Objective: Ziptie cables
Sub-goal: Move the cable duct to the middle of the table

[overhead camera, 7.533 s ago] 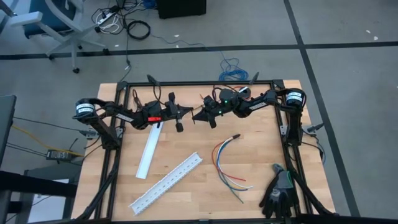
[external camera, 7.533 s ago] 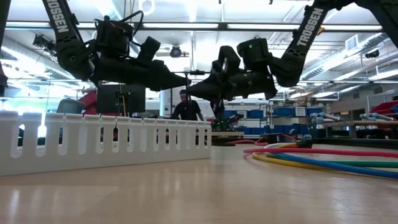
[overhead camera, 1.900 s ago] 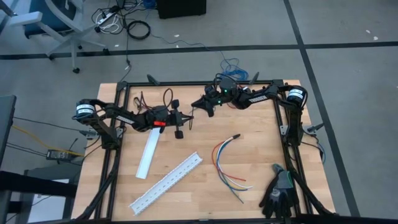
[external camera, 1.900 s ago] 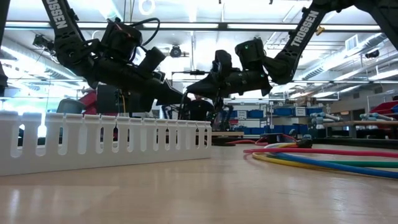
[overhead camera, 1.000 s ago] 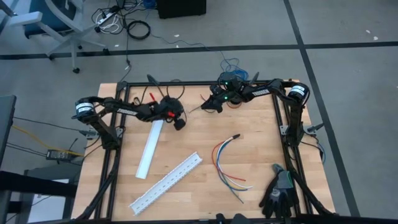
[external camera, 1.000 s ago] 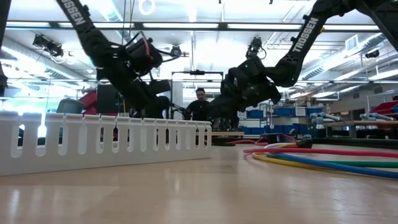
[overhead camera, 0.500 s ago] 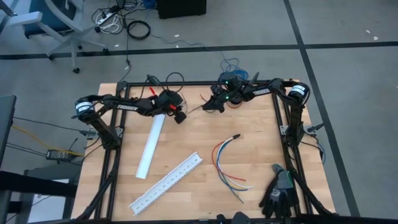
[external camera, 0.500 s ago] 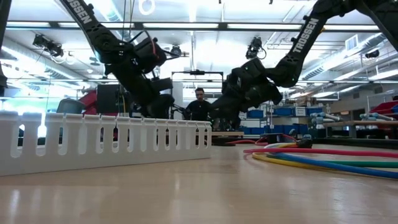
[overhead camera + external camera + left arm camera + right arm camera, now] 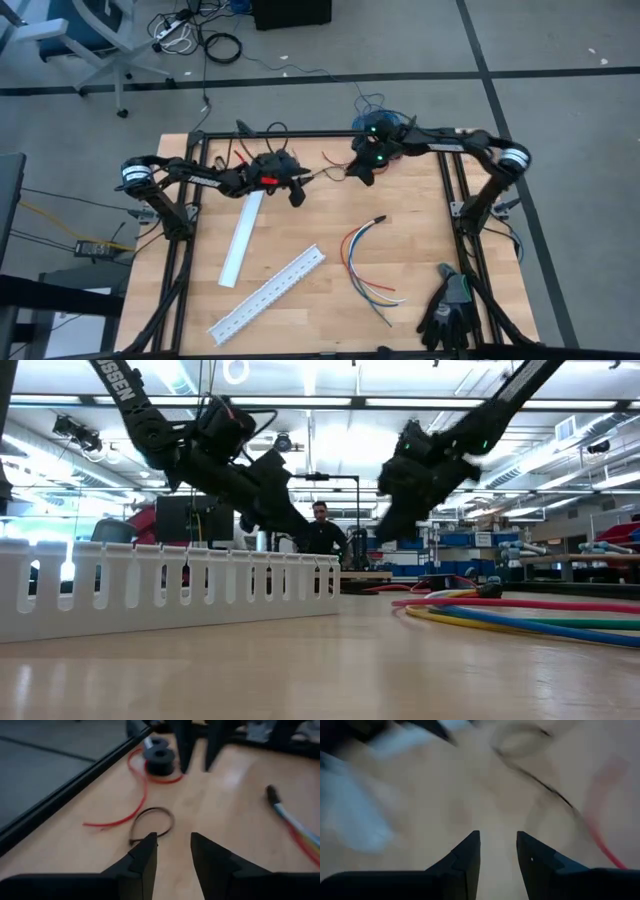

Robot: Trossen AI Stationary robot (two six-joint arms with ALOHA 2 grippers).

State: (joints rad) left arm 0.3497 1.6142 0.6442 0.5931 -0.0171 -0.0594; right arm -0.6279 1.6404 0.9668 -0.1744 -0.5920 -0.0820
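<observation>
The cables [image 9: 362, 262] lie curved on the table's right half and show as coloured wires in the low view [image 9: 520, 615]. Their black-sleeved end [image 9: 270, 793] points toward the far edge. A black zip tie [image 9: 152, 822], closed into a small loop, lies flat on the table near the far edge, also in the right wrist view [image 9: 540, 780]. My left gripper [image 9: 298, 192] hangs open just short of that loop, with nothing between its fingers [image 9: 172, 837]. My right gripper [image 9: 362, 176] is open above the table beyond the loop, holding nothing [image 9: 497, 835].
A white slotted duct [image 9: 268, 294] and a flat white strip [image 9: 241, 238] lie on the table's left half. Black gloves [image 9: 448, 310] sit at the near right corner. A thin red wire [image 9: 142, 795] and black spools [image 9: 160, 761] lie by the far edge. A person [image 9: 322, 530] stands behind the table.
My right gripper has swung toward the table's right edge, its arm stretching out over the right rail. My left gripper has tipped to a downward slant and has gone a little toward the right.
</observation>
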